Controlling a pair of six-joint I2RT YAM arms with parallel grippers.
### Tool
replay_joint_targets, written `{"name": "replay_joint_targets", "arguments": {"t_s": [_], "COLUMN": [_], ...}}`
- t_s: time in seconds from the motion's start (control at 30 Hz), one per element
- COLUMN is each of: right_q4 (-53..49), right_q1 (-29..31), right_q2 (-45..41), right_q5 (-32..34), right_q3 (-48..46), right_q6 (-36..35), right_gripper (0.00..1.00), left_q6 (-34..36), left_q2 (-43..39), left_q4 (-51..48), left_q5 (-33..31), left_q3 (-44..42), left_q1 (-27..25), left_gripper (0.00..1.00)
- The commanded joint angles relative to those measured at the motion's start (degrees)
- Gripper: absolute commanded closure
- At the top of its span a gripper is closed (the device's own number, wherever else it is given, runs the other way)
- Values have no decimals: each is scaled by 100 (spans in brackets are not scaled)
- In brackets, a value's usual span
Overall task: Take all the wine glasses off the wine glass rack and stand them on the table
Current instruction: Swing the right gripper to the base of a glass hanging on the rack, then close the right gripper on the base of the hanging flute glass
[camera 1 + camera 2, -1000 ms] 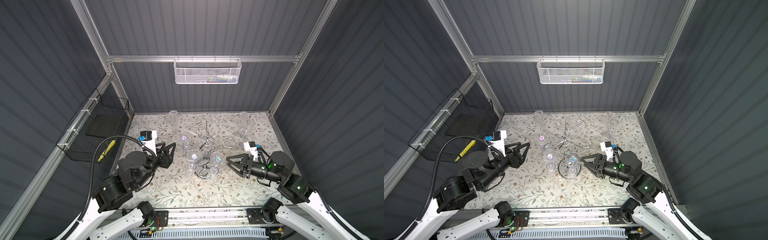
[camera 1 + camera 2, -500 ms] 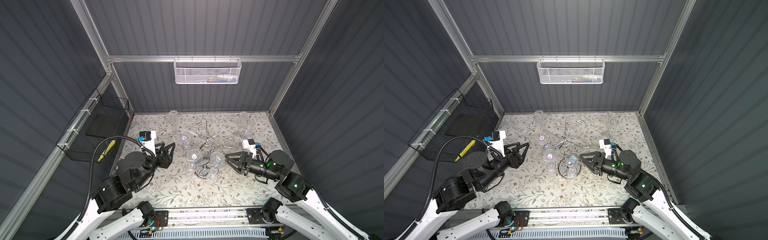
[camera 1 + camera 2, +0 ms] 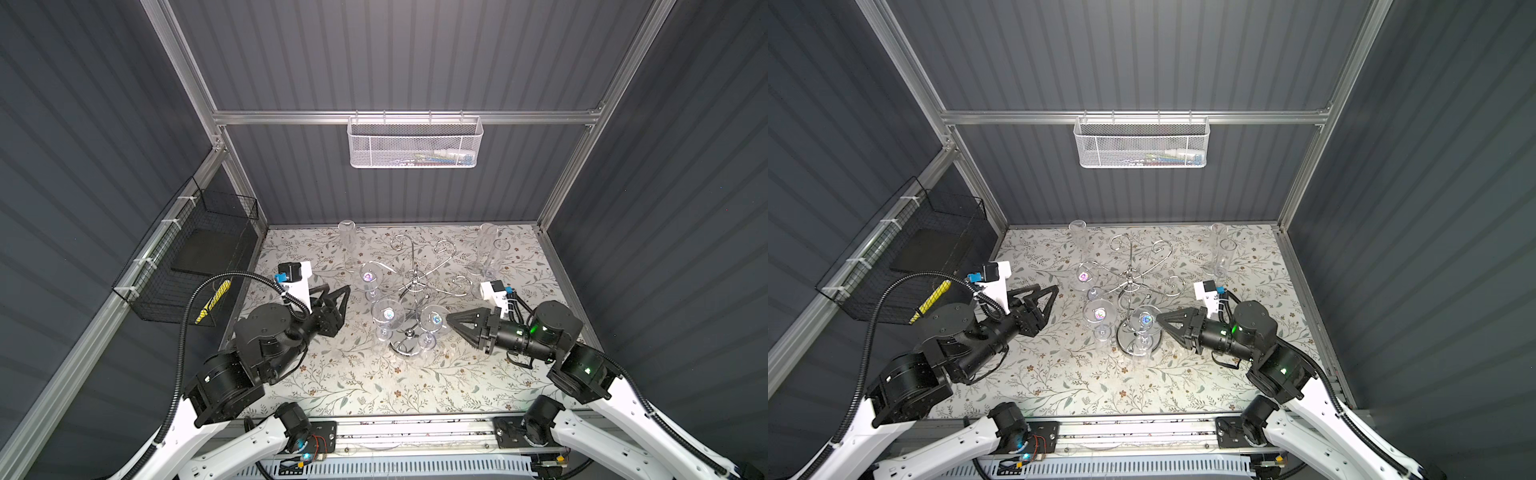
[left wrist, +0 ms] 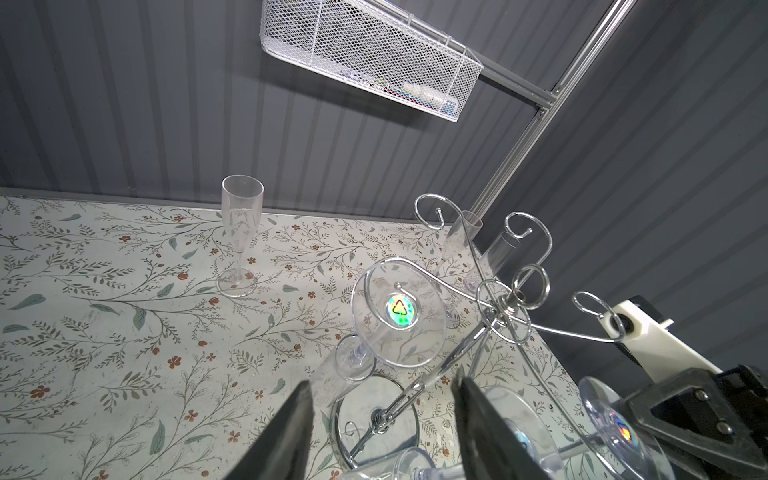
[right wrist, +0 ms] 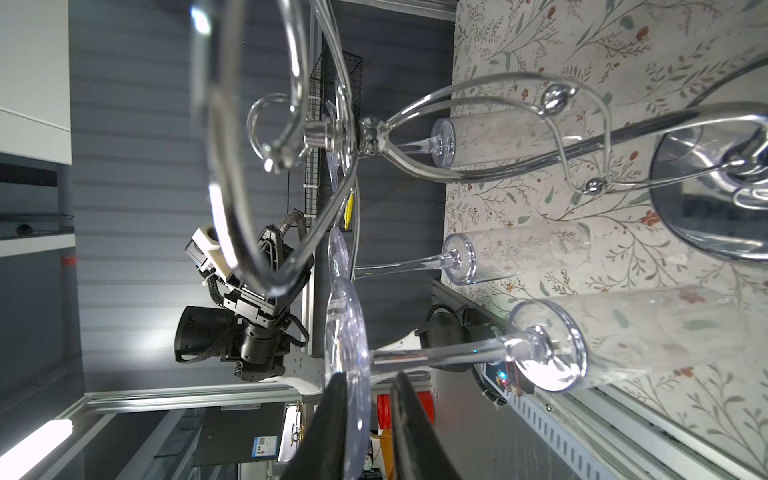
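The chrome wine glass rack (image 3: 413, 282) (image 3: 1131, 282) stands mid-table with three clear glasses hanging upside down from its curled arms. My right gripper (image 3: 449, 319) (image 3: 1158, 319) is at the front-right wine glass (image 3: 434, 319) (image 3: 1146, 319). In the right wrist view the jaws (image 5: 370, 376) are narrowed on either side of the rim of its foot (image 5: 347, 332), below the stem. My left gripper (image 3: 336, 291) (image 4: 382, 380) hangs open and empty left of the rack (image 4: 505, 307), touching nothing.
Two more glasses hang from the rack (image 3: 387, 314) (image 3: 368, 276). Upright flutes stand at the back left (image 3: 347, 241) and back right (image 3: 486, 245). A white mesh basket (image 3: 415, 143) hangs on the back rail and a black wire basket (image 3: 195, 257) on the left wall.
My right gripper has moved left towards the rack and its jaws have narrowed from half open onto the front-right glass's foot. The left arm has not moved.
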Motion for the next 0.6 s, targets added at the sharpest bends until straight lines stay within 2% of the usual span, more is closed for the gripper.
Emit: {"name": "replay_joint_targets", "arguments": {"t_s": [0.0,0.57], "right_q4": [42,277], "right_q1": [34,77], "right_q2": [-97,-40], "right_q5": [69,84], "right_q3": [-68,-25], "right_q6": [-3,61], "right_gripper": [81,100], "left_q6": [-81,-104], "left_q2": [-84,-154], "left_q4": [-65,-117], "left_q5": [-82,-47], "left_q3": [-53,-24], "left_q1": [1,-1], "left_gripper": [44,43]}}
